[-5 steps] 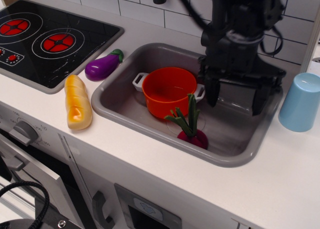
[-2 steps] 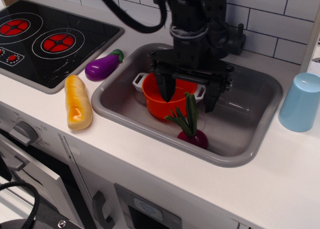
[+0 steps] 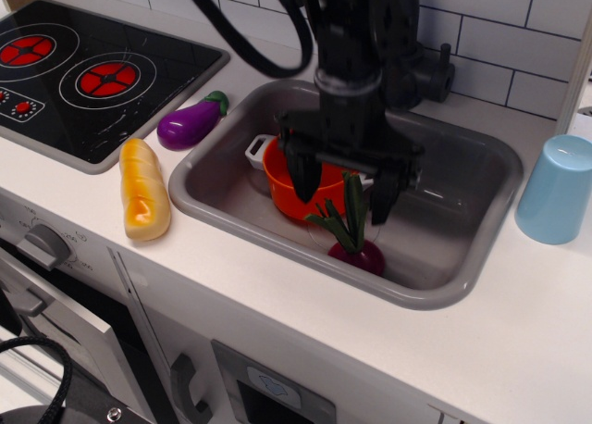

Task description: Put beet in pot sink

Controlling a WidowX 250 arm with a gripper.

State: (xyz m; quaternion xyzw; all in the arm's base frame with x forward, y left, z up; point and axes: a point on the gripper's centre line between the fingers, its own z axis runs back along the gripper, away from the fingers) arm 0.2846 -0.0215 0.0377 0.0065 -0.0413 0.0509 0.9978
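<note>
Pot (image 3: 294, 194) partly hidden behind end effector (image 3: 342, 185), stove (image 3: 83, 72) cropped at left

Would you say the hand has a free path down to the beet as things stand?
Probably yes: the open hand hangs above the beet in the sink, stalks upright, uncovered; the pot crowds one finger.

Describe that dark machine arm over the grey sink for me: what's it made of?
The arm is all black, blocky and matte, with thick black cables looping off it. Its gripper ends in two flat, tapering black fingers. No markings are visible.
</note>
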